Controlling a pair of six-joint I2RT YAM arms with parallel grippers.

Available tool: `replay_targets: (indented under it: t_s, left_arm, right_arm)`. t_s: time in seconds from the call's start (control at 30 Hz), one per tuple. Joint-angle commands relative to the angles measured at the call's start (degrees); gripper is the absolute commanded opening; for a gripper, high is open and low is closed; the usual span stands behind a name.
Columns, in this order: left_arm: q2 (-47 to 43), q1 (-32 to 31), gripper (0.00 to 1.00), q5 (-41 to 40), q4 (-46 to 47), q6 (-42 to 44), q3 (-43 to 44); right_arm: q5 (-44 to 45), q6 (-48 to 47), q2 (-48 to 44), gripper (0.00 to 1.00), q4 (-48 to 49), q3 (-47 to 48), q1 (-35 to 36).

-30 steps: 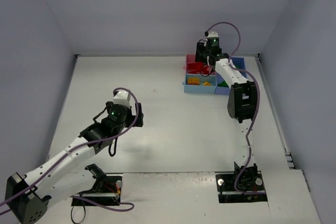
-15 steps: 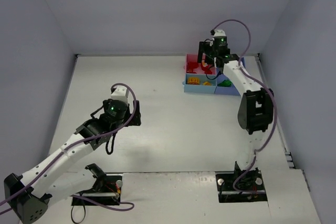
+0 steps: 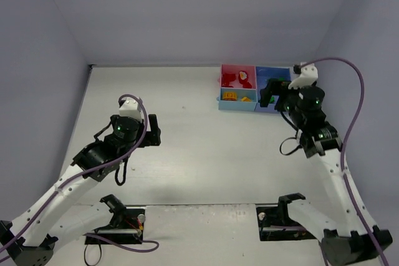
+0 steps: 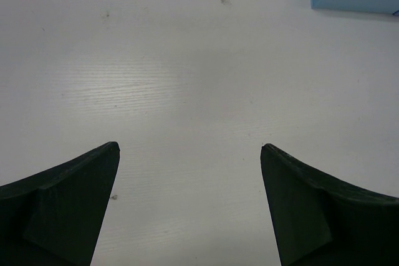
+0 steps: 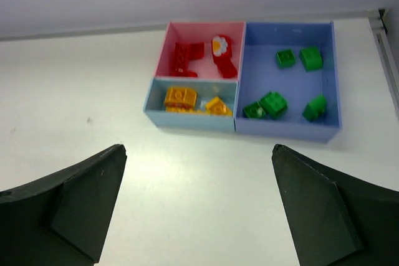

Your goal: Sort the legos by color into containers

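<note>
Over the last second the right arm [image 3: 324,147] has drawn back from above the pink tray [image 5: 163,51] and its jaws have spread, while the left arm [image 3: 75,175] has slid towards the near left. The legos [image 5: 273,103] lie in the containers [image 5: 287,130]: red in the pink tray, yellow-orange in the light blue tray [image 5: 187,119], green in the larger blue tray [image 5: 335,73]. One red piece carries a pale top. They should be light, rigid and slick-sided, best pinched across two flat faces below the studs. The right end effector [image 5: 198,151] hangs spread and empty, well short of the trays and tilted towards them. The left end effector [image 4: 188,146] is also wide apart, holding nothing, high over the bare surface [image 3: 206,147], with that arm stretched forward from its base.
</note>
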Motion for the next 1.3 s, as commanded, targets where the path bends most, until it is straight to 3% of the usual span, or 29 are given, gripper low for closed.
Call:
replay_targets:
  t_s: [0.0,0.17,0.37,0.7,1.27]
  left_arm:
    - [-1.2,0.6,0.88,-1.6,0.7,1.5,3.2]
    - [-2.7,0.7,0.88,-4.5,1.2,2.9,2.8]
    - [-3.7,0.7,0.88,-7.3,0.1,1.6,1.7]
    - [-2.6,0.7,0.88,-7.6,-0.4,0.6,0.8]
    - [0.2,0.7,0.88,-6.8,1.5,-0.7,-0.5]
  right_arm:
    - [1.2,1.7,-8.6,1.00,-4.1,-5.3,0.1]
    - [0.9,3.1,-18.9,1.00,-9.0,-9.2,0.1]
    - [-0.5,3.4,-23.9,1.00,-10.0,-11.3,0.1]
    - [1.3,8.6,-20.6,1.00,-10.2,-12.8,0.1]
    - [1.6,8.1,-22.1,1.00,-10.7,-12.9,0.2]
